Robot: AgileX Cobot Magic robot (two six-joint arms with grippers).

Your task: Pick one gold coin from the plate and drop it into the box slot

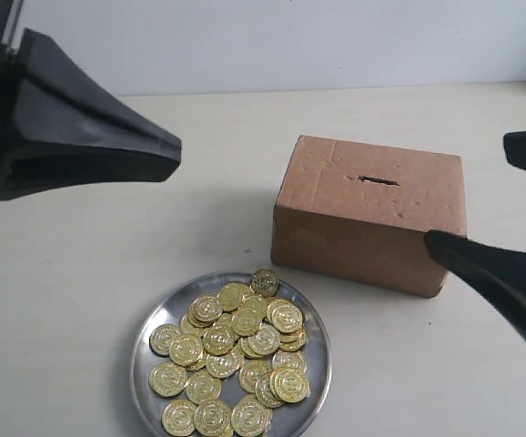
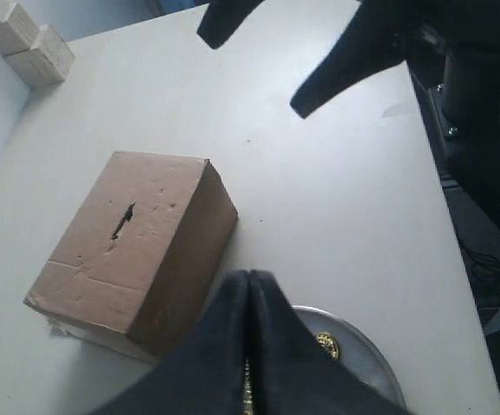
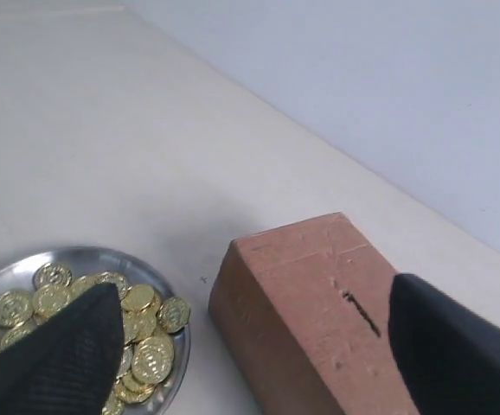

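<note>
Jaws pressed tightly together are seen on the left gripper [image 1: 174,153], which is held above the table [image 1: 81,273] at the left of the scene, farther back than the plate [image 1: 319,360]. Nothing is pinched between those closed tips. On the right gripper [image 1: 470,194] the jaws are spread wide and nothing is gripped. It is held at the right, with one finger seen against the near right corner of the box [image 1: 372,218]. The round silver plate is set at the near edge, left of the box and apart from it, and is heaped with gold coins [image 1: 236,355]. The brown cardboard box is placed farther back and to the right. The slot [image 1: 378,180], a thin dark slit, is cut in its top face.
</note>
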